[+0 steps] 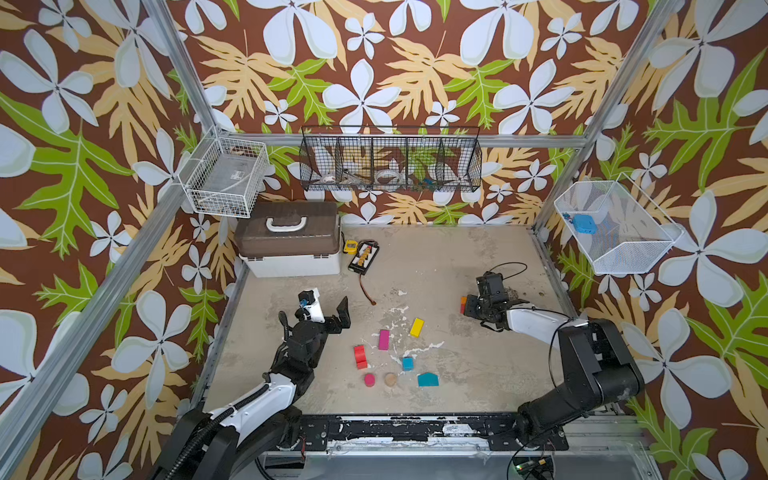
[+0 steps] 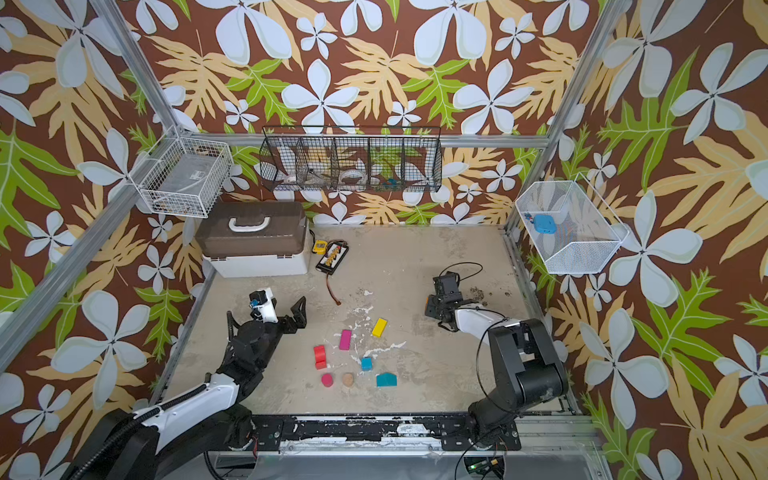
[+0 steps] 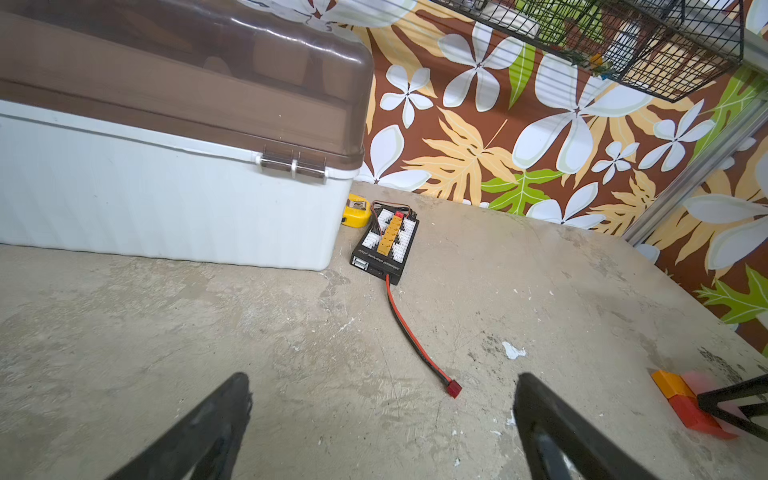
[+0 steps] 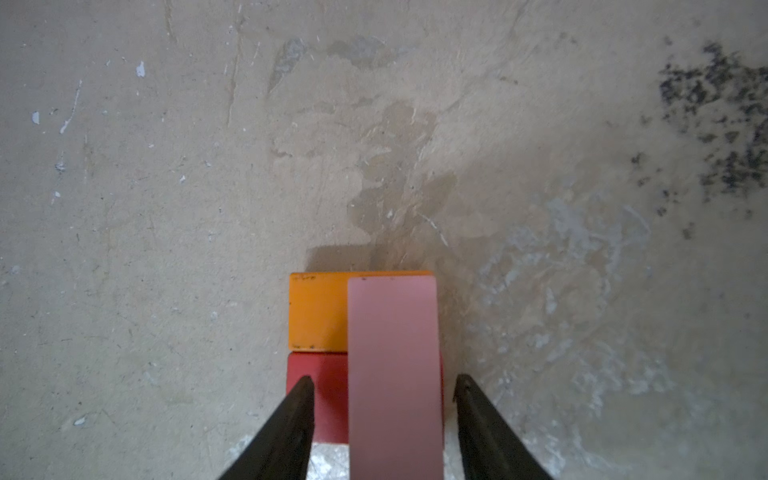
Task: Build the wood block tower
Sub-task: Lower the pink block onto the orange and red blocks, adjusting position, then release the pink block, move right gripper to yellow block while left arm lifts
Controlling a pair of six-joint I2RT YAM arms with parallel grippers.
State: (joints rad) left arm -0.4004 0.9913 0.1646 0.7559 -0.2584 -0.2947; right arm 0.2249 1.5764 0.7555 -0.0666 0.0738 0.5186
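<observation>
In the right wrist view a pink brick (image 4: 392, 353) lies across an orange block (image 4: 318, 309) and a red block (image 4: 328, 395) set side by side; this low tower (image 1: 463, 304) stands at the right of the floor. My right gripper (image 4: 382, 380) is open, one finger on each side of the pink brick with a gap to each. Loose wood blocks lie mid-floor: yellow (image 1: 417, 327), magenta (image 1: 383, 339), red (image 1: 360, 356), a blue cube (image 1: 407, 363), a teal house piece (image 1: 428, 379), a magenta cylinder (image 1: 369, 380) and a tan cylinder (image 1: 390, 379). My left gripper (image 3: 382, 386) is open over bare floor.
A brown-lidded white toolbox (image 1: 291, 241) stands at the back left. Beside it are a yellow tape measure (image 1: 350, 246) and a black charger board (image 1: 364, 257) with a red cable (image 3: 409, 332) trailing toward my left gripper. Wire baskets (image 1: 390, 160) hang on the walls.
</observation>
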